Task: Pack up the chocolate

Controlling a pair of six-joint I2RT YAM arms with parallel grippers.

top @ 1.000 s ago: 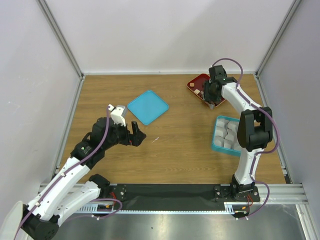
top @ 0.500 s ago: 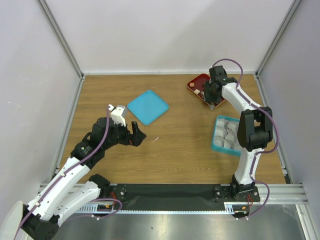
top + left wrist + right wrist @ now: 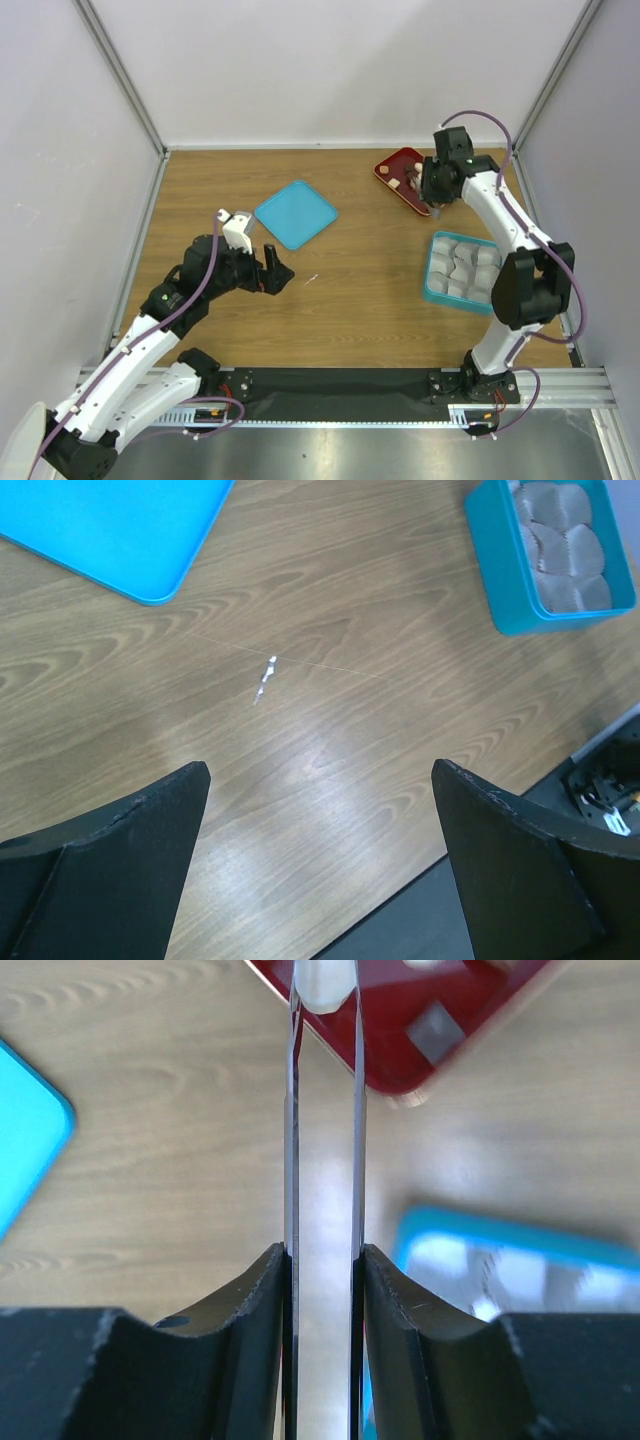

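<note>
The step in hand looks like the pick-up. The right gripper has its thin fingers drawn close together on a cream-white chocolate piece, pinched at the very tips over the near edge of the dark red tray. The piece is clear of the tray floor. Other pieces still lie on the tray.

The next move probably calls for carrying the piece to the teal compartmented box, which lies at about 5 o'clock from the tray. There it would be let go over a free paper cup without loosening the pinch on the way.

The right arm reaches far out to 1 o'clock on the table, its wrist bent downward. The left arm sits folded at 8 o'clock. The left gripper is spread wide, holds nothing and hangs over bare wood. The teal lid lies at about 12 o'clock from it.
</note>
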